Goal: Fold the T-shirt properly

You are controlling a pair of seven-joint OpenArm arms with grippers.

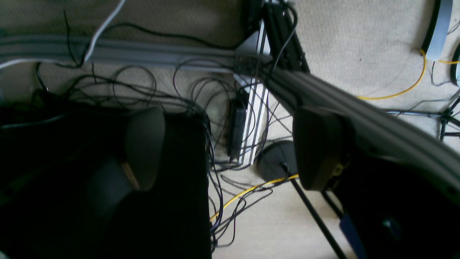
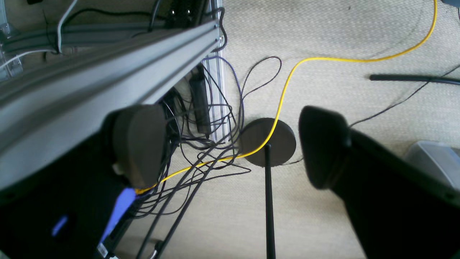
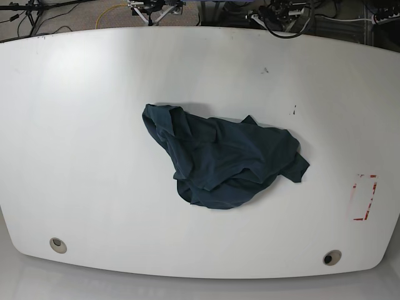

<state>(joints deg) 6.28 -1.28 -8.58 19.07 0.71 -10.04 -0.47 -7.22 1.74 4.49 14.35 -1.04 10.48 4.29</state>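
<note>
Lying crumpled mid-counter [image 3: 75, 125], the T-shirt [image 3: 222, 162] is looking soft, light and limp; grasping at a sleeve or hem edge seems best. Left hand [image 1: 222, 147] and right hand [image 2: 230, 144] are hanging spread, empty, off the counter.

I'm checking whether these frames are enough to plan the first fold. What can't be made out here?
- T-shirt, base view: crumpled in a heap on the table; collar, hem and front or back are buried in its own folds.
- Both arms: only partly visible at the top edge of the base view.
- Left tool and right tool: wrist views show open jaws over floor cables only, so the shirt can't be made out there.
</note>
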